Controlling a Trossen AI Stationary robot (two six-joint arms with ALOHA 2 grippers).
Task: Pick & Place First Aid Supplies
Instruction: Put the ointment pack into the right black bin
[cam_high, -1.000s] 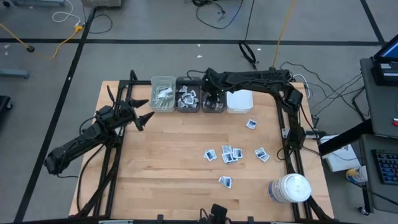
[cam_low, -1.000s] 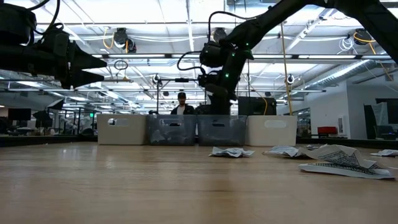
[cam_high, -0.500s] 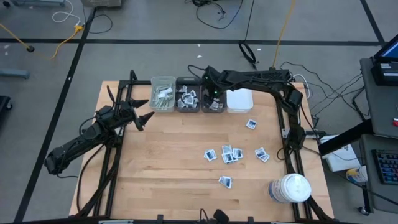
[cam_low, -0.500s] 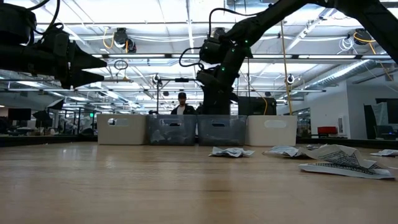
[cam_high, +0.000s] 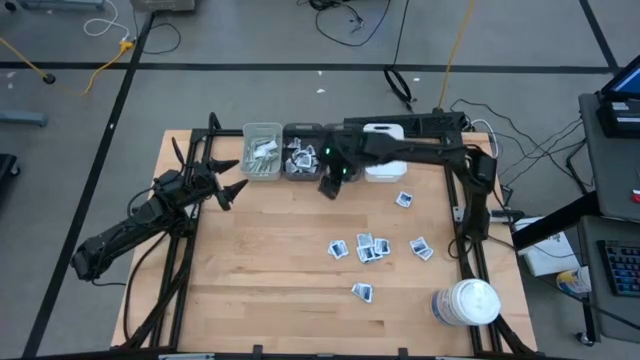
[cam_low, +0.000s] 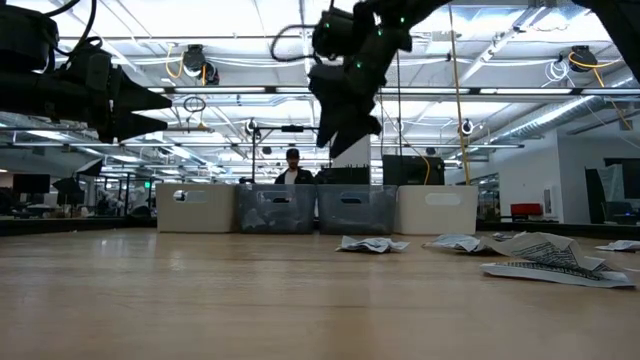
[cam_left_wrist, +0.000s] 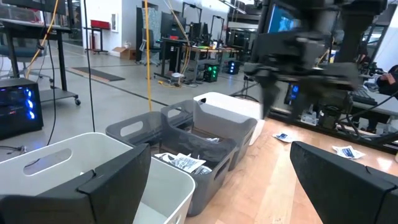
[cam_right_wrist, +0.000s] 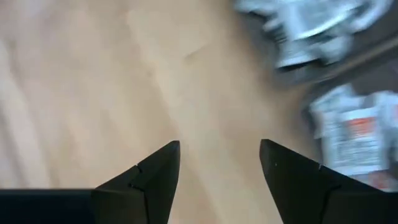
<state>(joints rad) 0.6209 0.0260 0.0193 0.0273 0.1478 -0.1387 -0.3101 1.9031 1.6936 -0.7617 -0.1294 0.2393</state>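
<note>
Several first aid supplies, small white sachets with dark print, lie loose on the wooden table: a cluster (cam_high: 365, 247), single ones (cam_high: 404, 199) (cam_high: 362, 291), and more in the low view (cam_low: 372, 244). Others fill the bins at the far edge (cam_high: 302, 158) (cam_right_wrist: 354, 134). My right gripper (cam_high: 330, 185) (cam_low: 335, 135) (cam_right_wrist: 219, 155) hangs open above bare table just in front of the grey bins, pointing slantwise down, with nothing between its fingers. My left gripper (cam_high: 232, 178) (cam_left_wrist: 221, 168) waits open and level at the table's left, facing the bins.
A row of small bins stands at the far edge: a pale one (cam_high: 262, 150), two grey ones (cam_high: 343, 165), a white one (cam_high: 385, 160). A large white lidded jar (cam_high: 466, 302) stands at the near right corner. A person (cam_low: 292, 170) shows in the room behind.
My right gripper has risen from over the grey bin and drawn back toward the table's near edge and slightly left, rolling about its own axis as it went. It now hangs higher, in front of the bins.
</note>
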